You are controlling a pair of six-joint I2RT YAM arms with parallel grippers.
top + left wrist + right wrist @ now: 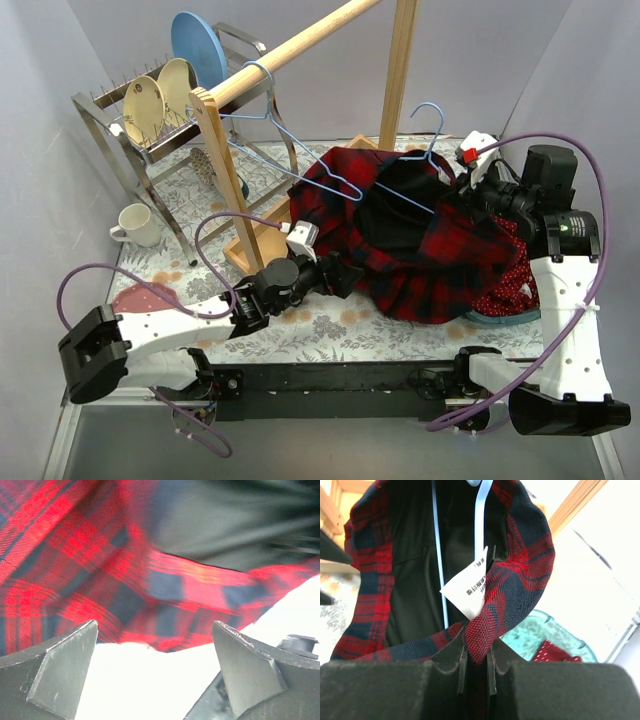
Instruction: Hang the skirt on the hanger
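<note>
The red and navy plaid skirt (420,250) with black lining hangs above the table at centre right, its waist held up. A light blue wire hanger (405,170) sits partly inside the skirt's opening, its hook sticking up. My right gripper (478,190) is shut on the skirt's waistband (485,630), next to a white label (465,592); the hanger wire (438,555) runs inside the lining. My left gripper (335,275) is open and empty at the skirt's lower left edge; the plaid cloth (125,570) hangs just beyond its fingertips (75,645).
A wooden rail on a stand (225,170) carries a second blue hanger (270,110). A dish rack (150,120) with plates stands at the back left, a white mug (135,225) beside it. A teal basket (505,315) with red dotted cloth sits at the right.
</note>
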